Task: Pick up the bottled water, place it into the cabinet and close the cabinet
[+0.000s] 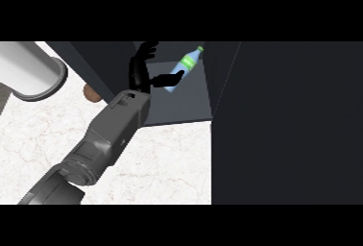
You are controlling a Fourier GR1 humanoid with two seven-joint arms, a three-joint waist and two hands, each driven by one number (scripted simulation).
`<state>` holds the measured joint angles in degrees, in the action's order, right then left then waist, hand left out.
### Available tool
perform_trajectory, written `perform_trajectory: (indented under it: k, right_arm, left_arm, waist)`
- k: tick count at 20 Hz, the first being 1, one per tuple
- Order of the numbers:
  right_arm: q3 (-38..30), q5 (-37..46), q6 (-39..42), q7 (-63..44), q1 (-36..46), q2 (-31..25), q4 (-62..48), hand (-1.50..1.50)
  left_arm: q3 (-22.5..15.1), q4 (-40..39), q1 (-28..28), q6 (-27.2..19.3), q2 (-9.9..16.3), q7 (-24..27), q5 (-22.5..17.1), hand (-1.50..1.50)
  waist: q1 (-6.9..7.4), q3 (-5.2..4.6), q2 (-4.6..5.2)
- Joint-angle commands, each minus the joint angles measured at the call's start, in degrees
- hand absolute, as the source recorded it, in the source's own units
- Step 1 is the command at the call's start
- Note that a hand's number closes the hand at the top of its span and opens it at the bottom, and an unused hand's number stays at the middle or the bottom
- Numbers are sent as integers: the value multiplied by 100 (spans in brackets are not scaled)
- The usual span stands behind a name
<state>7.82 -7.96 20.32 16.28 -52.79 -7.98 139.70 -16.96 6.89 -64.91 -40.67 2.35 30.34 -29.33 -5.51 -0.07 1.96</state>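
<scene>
At the far left a large white cylinder [32, 72] stands on the pale marbled worktop [163, 163]. Just right of it, a small brown object [91, 93] peeks out beside the dark side of the cabinet; I cannot tell what it is.

Next comes the one arm in sight, a grey forearm rising from the lower left edge and reaching into the open cabinet [177, 113]. Which arm it is I judge only from where it enters, so I take it for the left; the other hand is nowhere to be seen. The left hand [145, 72] has its fingers [147, 49] spread and pointing upward, fairly wide, while the thumb sticks out to the right and touches, or very nearly touches, the lower part of the bottled water [183, 67]. The fingers are not wrapped round the bottle.

The bottle itself lies tilted inside the cabinet, green cap toward the upper right, green label round its middle, on the grey shelf floor.

To the right, a wide dark panel [284, 125] fills the view, most likely the cabinet door swung open.

To my eye the placing is done, or all but done, and the release is under way. What follows calls for drawing the hand clear of the opening without nudging the bottle, then swinging the door shut.
</scene>
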Motion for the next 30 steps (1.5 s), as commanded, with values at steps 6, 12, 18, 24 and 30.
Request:
perform_trajectory:
  k: [6, 12, 18, 24, 30]
  right_arm:
    - [94, -289, 207, -60, -125, -59, 263, -150]
    - [-26, -404, 178, -175, -106, -68, 225, -150]
    - [-134, -539, 370, -80, -361, -161, 382, -150]
    - [92, -332, 208, -268, -424, 53, 412, -150]
    - [118, -397, 215, -376, -646, 32, 762, -150]
  left_arm:
    - [129, -197, -349, 324, 268, 60, 12, -150]
    - [384, 269, -520, 1150, 170, 492, -184, -150]
    - [601, 489, -188, 1982, 100, 1112, -307, -150]
    - [528, 732, -175, 1638, -230, 843, -307, -150]
    - [164, 1580, 703, 1750, -234, 955, -471, -150]
  waist:
    - [-40, -7, 18]
    - [105, -5, -36]
    - [225, 0, -111]
    - [322, 5, -177]
    - [400, 4, -241]
